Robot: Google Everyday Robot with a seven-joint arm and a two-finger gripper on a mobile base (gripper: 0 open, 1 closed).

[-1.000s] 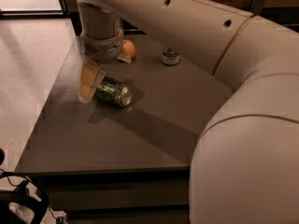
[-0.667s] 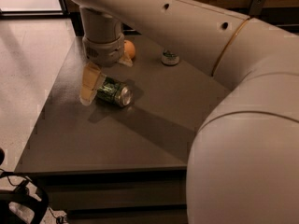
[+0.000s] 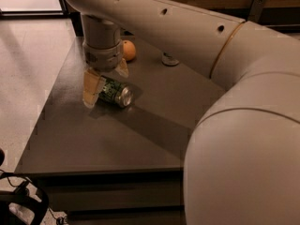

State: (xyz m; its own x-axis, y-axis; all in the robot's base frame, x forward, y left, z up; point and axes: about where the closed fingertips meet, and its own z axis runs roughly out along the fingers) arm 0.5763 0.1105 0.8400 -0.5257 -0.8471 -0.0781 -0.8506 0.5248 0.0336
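A green can lies on its side on the dark table, its silver top facing right and towards the camera. My gripper hangs from the arm's wrist straight above the can and is open. One pale finger reaches down at the can's left end, touching or nearly touching it. The other finger stands behind the can. The can rests on the table between them.
An orange sits just behind the gripper. A small round object farther right is partly hidden by the arm, which fills the right side. The table's left edge borders light floor. Black gear sits below the front left corner.
The gripper has come down slightly around the can. The can has not moved.
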